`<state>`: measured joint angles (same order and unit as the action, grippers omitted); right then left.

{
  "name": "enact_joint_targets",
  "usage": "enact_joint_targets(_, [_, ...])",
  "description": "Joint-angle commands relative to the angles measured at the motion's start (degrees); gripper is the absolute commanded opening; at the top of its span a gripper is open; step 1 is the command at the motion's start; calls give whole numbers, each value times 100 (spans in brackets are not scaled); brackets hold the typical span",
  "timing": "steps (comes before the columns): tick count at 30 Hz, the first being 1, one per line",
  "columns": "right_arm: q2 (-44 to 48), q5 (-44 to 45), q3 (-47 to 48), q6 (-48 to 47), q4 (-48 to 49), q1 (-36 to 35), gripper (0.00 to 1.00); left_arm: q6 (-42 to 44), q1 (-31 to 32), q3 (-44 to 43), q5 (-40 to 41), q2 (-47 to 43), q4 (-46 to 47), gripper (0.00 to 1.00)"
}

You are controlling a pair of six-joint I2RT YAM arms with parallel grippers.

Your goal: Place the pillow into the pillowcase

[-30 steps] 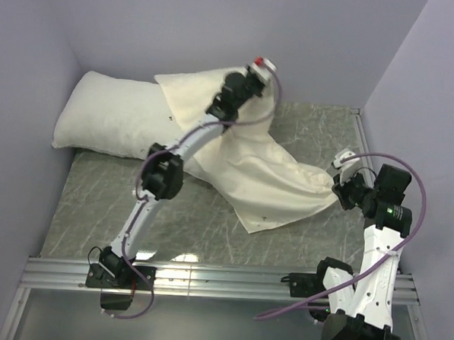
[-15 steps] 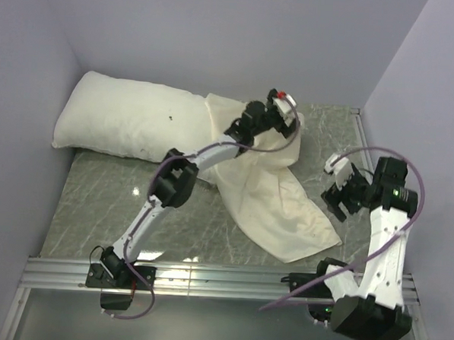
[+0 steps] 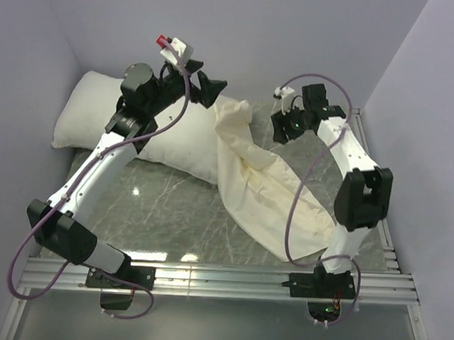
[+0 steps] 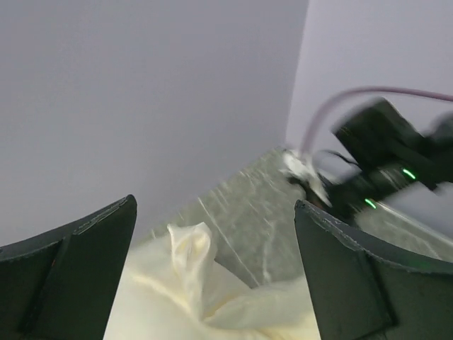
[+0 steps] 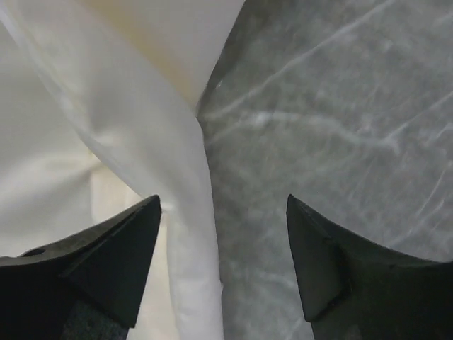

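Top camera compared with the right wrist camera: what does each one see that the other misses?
Only the top view shows the white pillow at the back left, both arms, and the left gripper, open, up near the pillow's right end. Only the right wrist view shows a close-up fold of cloth lying beneath the open right gripper, not gripped. Both show the cream pillowcase and the marbled table.
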<state>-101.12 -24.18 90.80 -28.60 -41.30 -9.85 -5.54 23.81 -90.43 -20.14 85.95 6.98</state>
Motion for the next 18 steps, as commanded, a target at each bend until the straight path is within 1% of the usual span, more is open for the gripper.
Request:
enact_joint_targets(1, [-722, -112, 973, 1049, 253, 71, 56, -263, -17, 868, -280, -59, -989, 99])
enact_joint_targets(2, [-768, -130, 992, 1154, 419, 62, 38, -350, -34, 1200, -306, -165, -910, 99])
enact_joint_targets(3, [-786, 105, 931, 1338, 604, 71, 1, -430, -52, 1317, -289, -254, -796, 98])
enact_joint_targets(4, [-865, 324, 948, 1418, 814, 79, 0, -543, -104, 1396, -306, -376, -786, 97])
enact_joint_targets(6, [-953, 834, 1026, 1393, 869, 123, 0, -580, -158, 1423, -289, -430, -960, 97])
enact_joint_targets(7, [-988, 767, 1070, 1279, 721, 158, 0, -649, -227, 1423, -289, -456, -1023, 97])
enact_joint_targets(8, [-928, 566, 1080, 1113, 624, 158, 6, -667, -271, 1475, -315, -491, -1076, 98])
enact_joint_targets(9, [-831, 364, 932, 1111, 632, 150, 31, -668, -350, 1528, -332, -527, -1146, 98])
enact_joint_targets(10, [-621, -160, 852, 1076, 623, 124, 48, -685, -386, 1598, -324, -614, -1155, 99])
enact_joint_targets(11, [-558, -296, 808, 1093, 606, 2, 60, -694, -430, 1773, -376, -676, -1138, 99])
enact_joint_targets(12, [-558, -437, 903, 1076, 562, -87, 79, -703, -474, 1862, -394, -737, -1129, 99])
enact_joint_targets(14, [-838, -901, 1201, 988, 27, -323, 92, -755, -588, 2072, -429, -887, -1138, 99])
enact_joint_targets(15, [-987, -991, 1533, 988, -131, -403, 97, -764, -667, 2126, -429, -931, -1155, 99])
enact_joint_targets(17, [-1479, -1140, 1887, 996, -571, -553, 98, -799, -737, 2257, -420, -1071, -1199, 99])
enact_joint_targets(18, [-1794, -1176, 2228, 1023, -772, -710, 99, -808, -816, 2293, -420, -1185, -1208, 99])
